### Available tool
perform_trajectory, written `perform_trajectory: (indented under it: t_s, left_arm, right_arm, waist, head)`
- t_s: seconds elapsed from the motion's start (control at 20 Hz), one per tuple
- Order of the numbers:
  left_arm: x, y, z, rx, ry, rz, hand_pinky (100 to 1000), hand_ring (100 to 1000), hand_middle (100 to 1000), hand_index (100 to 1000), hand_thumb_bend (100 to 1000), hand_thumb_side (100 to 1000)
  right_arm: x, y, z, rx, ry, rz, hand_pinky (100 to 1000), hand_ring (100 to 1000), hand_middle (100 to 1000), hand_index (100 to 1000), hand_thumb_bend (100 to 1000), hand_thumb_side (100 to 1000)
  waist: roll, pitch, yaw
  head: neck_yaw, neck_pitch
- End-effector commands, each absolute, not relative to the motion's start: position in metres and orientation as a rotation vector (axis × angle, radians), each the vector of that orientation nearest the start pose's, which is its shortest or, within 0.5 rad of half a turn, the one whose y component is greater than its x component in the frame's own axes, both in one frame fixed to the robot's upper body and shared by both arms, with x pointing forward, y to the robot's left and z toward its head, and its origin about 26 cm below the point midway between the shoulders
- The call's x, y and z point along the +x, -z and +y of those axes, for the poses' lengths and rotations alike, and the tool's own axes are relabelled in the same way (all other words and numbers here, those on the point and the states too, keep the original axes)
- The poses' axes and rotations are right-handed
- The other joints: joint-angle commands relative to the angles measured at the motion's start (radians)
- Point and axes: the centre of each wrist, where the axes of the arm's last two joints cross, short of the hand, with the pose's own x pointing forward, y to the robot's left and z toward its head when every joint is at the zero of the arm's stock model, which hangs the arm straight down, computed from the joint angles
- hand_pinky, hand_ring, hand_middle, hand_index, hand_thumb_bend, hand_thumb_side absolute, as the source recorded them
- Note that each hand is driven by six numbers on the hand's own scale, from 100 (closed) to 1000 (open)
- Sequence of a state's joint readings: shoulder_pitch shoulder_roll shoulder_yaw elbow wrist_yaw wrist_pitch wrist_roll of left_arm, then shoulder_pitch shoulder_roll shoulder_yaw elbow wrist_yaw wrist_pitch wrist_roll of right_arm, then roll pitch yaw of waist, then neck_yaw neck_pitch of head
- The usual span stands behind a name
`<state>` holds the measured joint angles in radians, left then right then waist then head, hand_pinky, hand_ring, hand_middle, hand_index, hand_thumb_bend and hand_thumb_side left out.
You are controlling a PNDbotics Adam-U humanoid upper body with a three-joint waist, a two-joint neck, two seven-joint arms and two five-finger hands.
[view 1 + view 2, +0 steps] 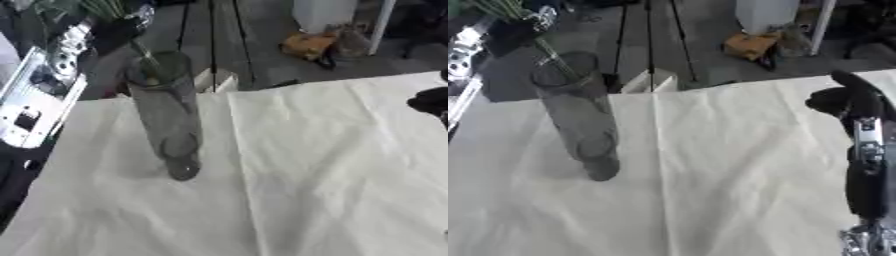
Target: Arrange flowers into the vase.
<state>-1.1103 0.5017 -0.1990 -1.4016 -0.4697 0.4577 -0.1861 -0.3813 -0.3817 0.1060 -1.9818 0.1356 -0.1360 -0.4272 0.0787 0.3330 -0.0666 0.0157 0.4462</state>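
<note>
Left hand [509, 32], black, up at the far left corner above the table: it appeared to be grasping a bunch of thin green flower stems [500, 9], though the fingers were dark against a dark background and hard to separate. One stem [551, 57] ran down from the hand and passed into the mouth of the tall clear glass cylinder vase [166, 115], so the flower was at the rim or partly inside. How deep it reached could not be told; no blooms were visible in either view.

Right hand [852, 100], black, at the right edge over the cloth, on a black and silver forearm. It held nothing. Whether its fingers were curled or straight could not be made out.

The vase stood upright on the white creased tablecloth [332, 175], left of centre, well apart from the right hand. No loose flowers lay on the cloth.

Beyond the table: grey floor, tripod legs [213, 45], an orange-yellow object [308, 46], a white upright post [382, 25].

Judgement: the task was at the insertion step. Stems had been brought to the vase opening but not let go. Left to do: lower the stems fully, open the hand, withdraw the arm clear of the vase without tipping it.
</note>
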Motion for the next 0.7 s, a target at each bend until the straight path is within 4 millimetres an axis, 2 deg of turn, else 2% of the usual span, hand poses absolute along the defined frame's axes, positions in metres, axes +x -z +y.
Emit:
perform_trajectory:
  t_s: [0.05,0.3,0.4,0.55,0.6,0.7]
  left_arm:
    - [0.4103,-0.3777,0.2123,0.934,0.828,-1.863,688,813,834,991,236,911]
    - [0.4123,-0.3771,0.2156,0.943,0.874,-1.824,706,823,845,1000,239,933]
    - [0.4128,-0.3765,0.2158,0.939,0.894,-1.813,727,835,858,1000,271,960]
    - [0.4132,-0.3758,0.2155,0.919,0.947,-1.807,747,845,869,1000,397,1000]
    - [0.4131,-0.3761,0.2161,0.914,0.963,-1.806,760,852,876,1000,498,1000]
    - [0.4133,-0.3761,0.2171,0.906,0.992,-1.801,773,860,882,1000,548,1000]
  right_arm:
    - [0.3042,-0.2213,-0.2348,-0.392,-0.111,-2.576,726,646,596,834,100,1000]
    - [0.3042,-0.2211,-0.2349,-0.392,-0.11,-2.574,726,645,596,834,100,1000]
    - [0.3041,-0.2209,-0.2347,-0.391,-0.11,-2.573,726,645,595,834,100,1000]
    - [0.3041,-0.2206,-0.2343,-0.389,-0.112,-2.571,726,645,595,834,100,1000]
    - [0.3041,-0.2205,-0.2342,-0.389,-0.113,-2.57,727,645,594,834,100,1000]
    - [0.3041,-0.2205,-0.2342,-0.389,-0.114,-2.57,727,645,594,834,100,1000]
  waist:
    - [0.012,-0.002,0.0]
    - [0.013,-0.002,-0.001]
    - [0.014,-0.001,-0.001]
    - [0.015,0.0,-0.002]
    - [0.015,0.0,-0.002]
    - [0.016,0.0,-0.003]
  head:
    - [0.0,-0.015]
    - [0.001,-0.017]
    - [0.001,-0.018]
    - [0.001,-0.02]
    - [0.001,-0.02]
    - [0.002,-0.019]
